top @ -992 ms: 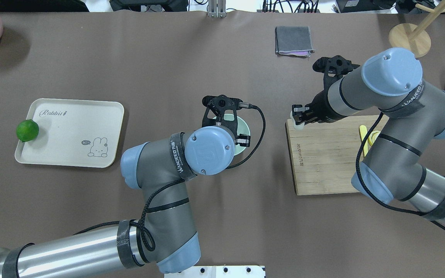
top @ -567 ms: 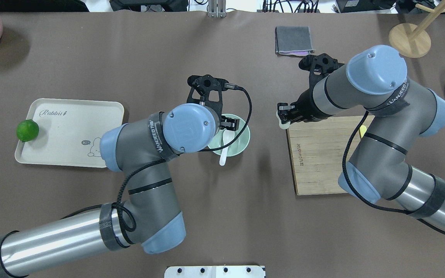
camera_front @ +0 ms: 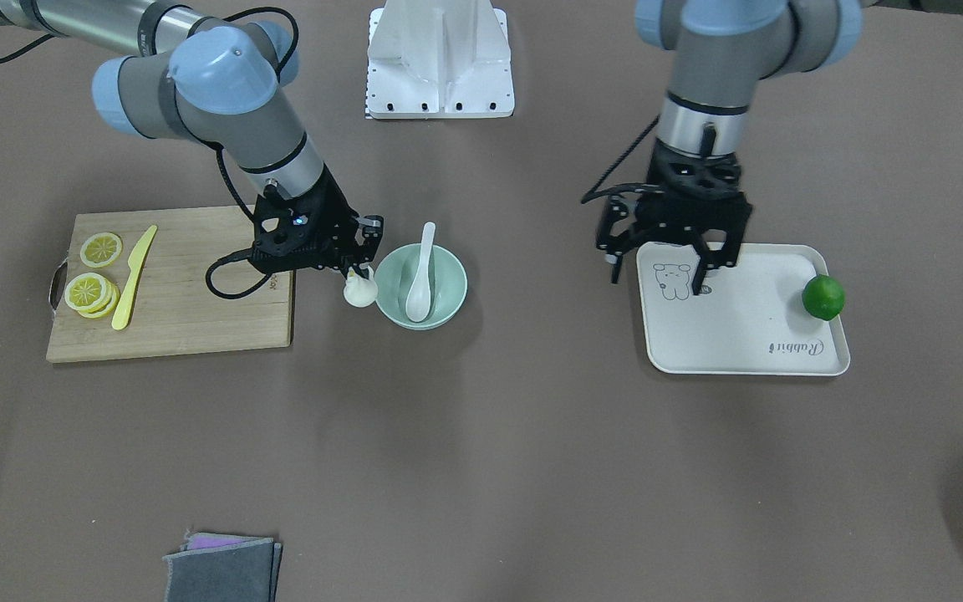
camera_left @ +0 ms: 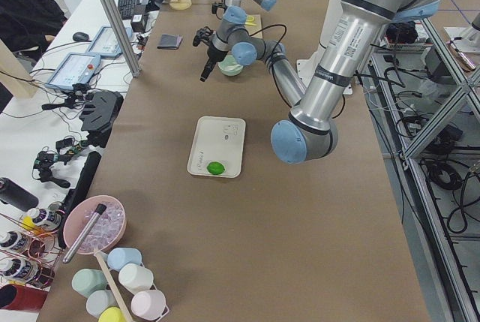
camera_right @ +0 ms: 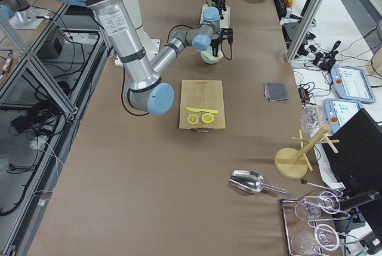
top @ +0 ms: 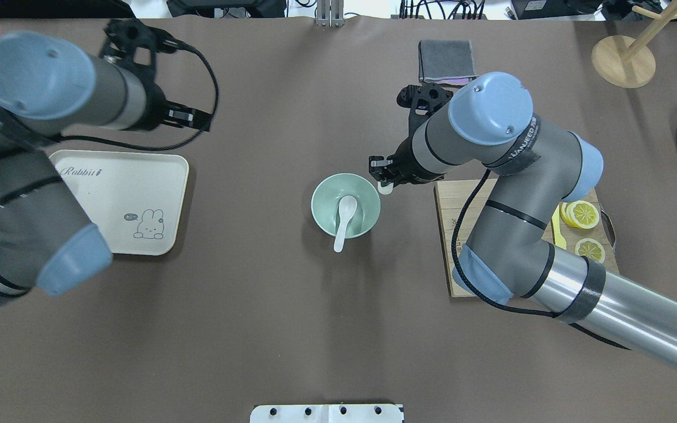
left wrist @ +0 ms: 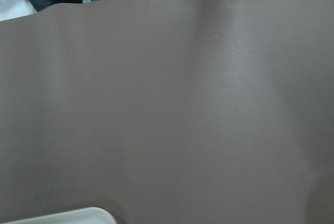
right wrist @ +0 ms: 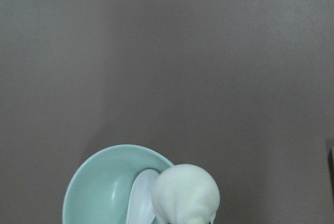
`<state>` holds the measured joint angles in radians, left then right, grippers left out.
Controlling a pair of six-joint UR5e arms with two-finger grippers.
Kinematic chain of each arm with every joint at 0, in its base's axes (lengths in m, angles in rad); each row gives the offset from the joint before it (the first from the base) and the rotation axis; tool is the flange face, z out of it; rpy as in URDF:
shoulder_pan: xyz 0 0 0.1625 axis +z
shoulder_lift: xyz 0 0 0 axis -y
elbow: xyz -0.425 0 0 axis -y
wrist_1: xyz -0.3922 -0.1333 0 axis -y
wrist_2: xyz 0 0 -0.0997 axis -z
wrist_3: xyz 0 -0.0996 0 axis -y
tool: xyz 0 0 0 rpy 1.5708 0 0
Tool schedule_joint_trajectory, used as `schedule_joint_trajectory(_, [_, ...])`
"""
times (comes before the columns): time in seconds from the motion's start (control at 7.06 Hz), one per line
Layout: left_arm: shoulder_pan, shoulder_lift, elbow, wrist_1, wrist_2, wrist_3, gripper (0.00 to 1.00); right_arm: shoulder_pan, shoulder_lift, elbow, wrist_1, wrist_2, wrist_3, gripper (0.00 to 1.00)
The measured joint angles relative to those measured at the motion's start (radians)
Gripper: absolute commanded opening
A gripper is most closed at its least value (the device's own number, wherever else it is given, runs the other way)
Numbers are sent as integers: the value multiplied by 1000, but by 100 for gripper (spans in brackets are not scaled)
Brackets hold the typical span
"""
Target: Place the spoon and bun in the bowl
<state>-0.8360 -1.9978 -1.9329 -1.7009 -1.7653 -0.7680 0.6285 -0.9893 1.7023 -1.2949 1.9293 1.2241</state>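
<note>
The mint-green bowl (top: 362,202) stands mid-table. The white spoon (top: 343,220) lies in it, scoop inside, handle sticking out over the rim on the robot's side. It shows the same way in the front view, spoon (camera_front: 421,280) in bowl (camera_front: 448,309). My right gripper (top: 383,183) is shut on the white bun (top: 385,188) and holds it just outside the bowl's right rim. In the right wrist view the bun (right wrist: 186,192) overlaps the bowl's edge (right wrist: 94,182). My left gripper (camera_front: 659,276) is open and empty, above the tray's far right corner.
A cream tray (camera_front: 749,326) with a green lime (camera_front: 823,298) lies on my left side. A wooden cutting board (camera_front: 189,309) with lemon slices (camera_front: 89,288) and a yellow knife (camera_front: 135,276) lies under my right arm. A grey cloth (top: 445,60) and a wooden stand (top: 623,59) are at the far right.
The left gripper has let go of the spoon in the bowl and swung away left to the tray. The right gripper has carried the bun left from the board to the bowl's rim.
</note>
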Motion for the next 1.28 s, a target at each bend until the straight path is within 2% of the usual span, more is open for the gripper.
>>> schedule_joint_trajectory(0.14, [-105,67,-15,-24,-102,110,98,-34,18,-8,0,-31,30,0])
schedule_joint_trajectory(0.28, [-192,114,-18,-51,-188,166,98,-63,32,-13,-1,-60,51,96])
schedule_joint_trajectory(0.57, [-262,156,-19,-79,-263,191,98,-85,68,-29,-20,-105,78,100])
schedule_joint_trajectory(0.99, [-274,168,-21,-107,-275,204,98,-92,92,-21,-43,-130,87,100])
schedule_joint_trajectory(1.28, [-276,177,-8,-134,-270,209,98,-77,86,33,-140,-127,28,100])
